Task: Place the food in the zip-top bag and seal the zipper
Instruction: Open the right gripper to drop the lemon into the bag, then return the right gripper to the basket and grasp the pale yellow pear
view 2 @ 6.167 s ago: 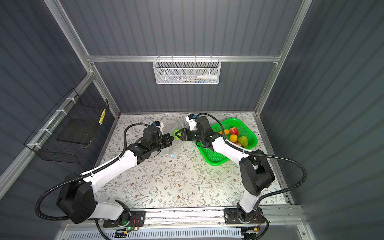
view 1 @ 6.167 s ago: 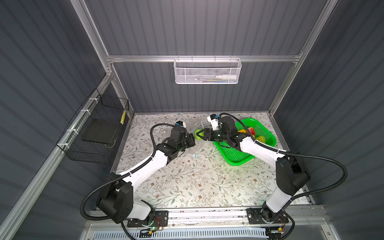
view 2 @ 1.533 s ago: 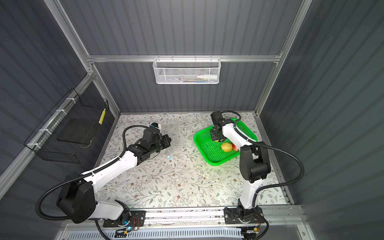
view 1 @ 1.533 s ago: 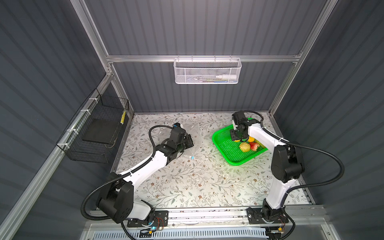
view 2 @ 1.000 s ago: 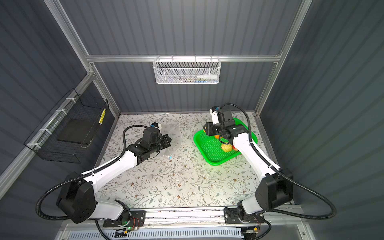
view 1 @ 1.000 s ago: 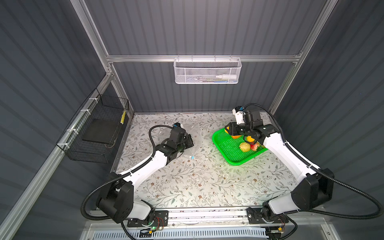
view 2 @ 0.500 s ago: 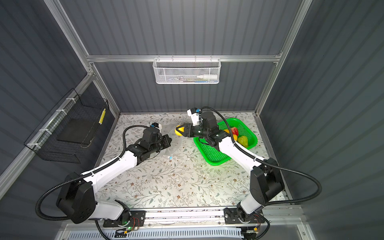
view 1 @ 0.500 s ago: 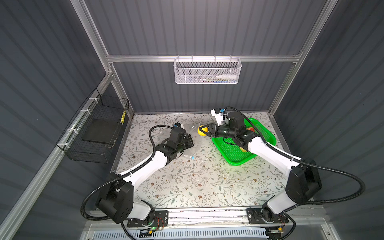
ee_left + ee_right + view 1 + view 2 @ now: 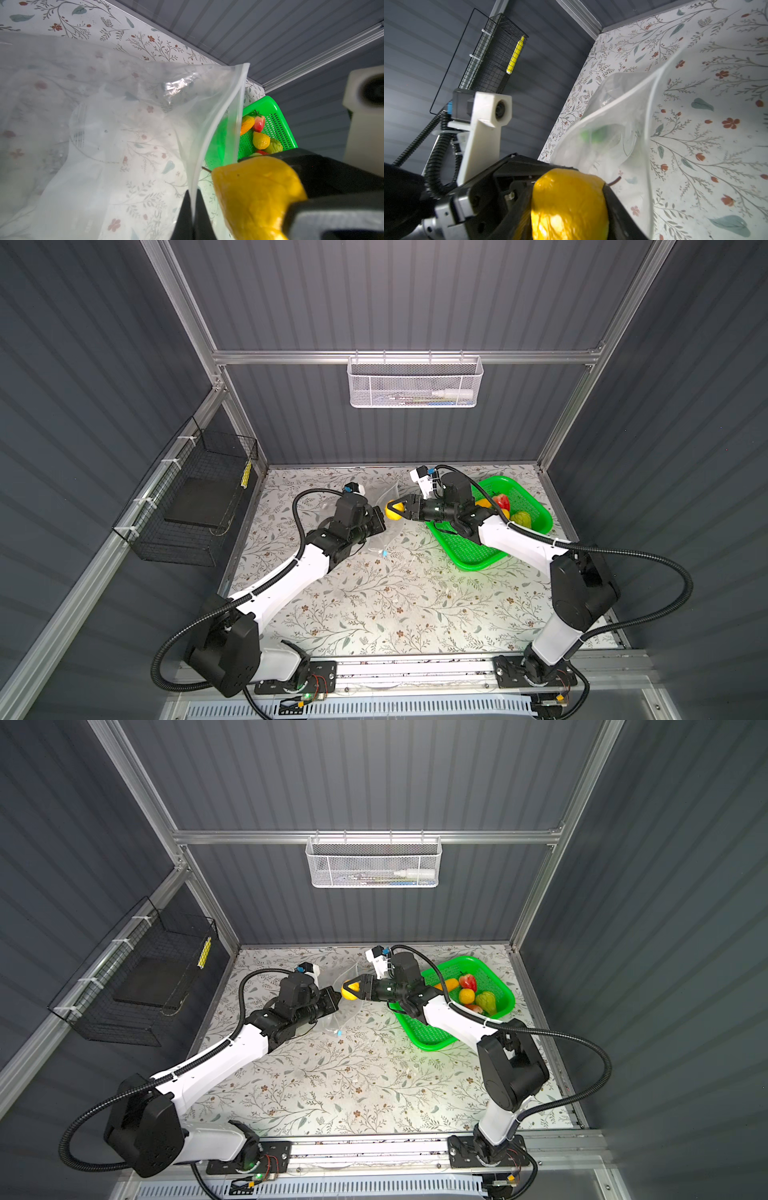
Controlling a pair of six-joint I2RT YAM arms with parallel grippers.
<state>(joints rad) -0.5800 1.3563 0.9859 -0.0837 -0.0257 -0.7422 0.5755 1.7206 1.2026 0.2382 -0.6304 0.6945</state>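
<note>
The left gripper (image 9: 192, 200) pinches the zip-top bag (image 9: 124, 124) open so the right gripper (image 9: 398, 508), clasping a yellow fruit (image 9: 255, 193), can enter.

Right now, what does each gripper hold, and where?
Left gripper: zip-top bag, by its mouth edge. Right gripper: yellow fruit, across its sides.

We see the clear zip-top bag (image 9: 104, 124) left of centre, zipper (image 9: 239, 99) edge raised and open; a yellow fruit (image 9: 392, 510) hangs at its mouth, other food (image 9: 467, 995) far right.
</note>
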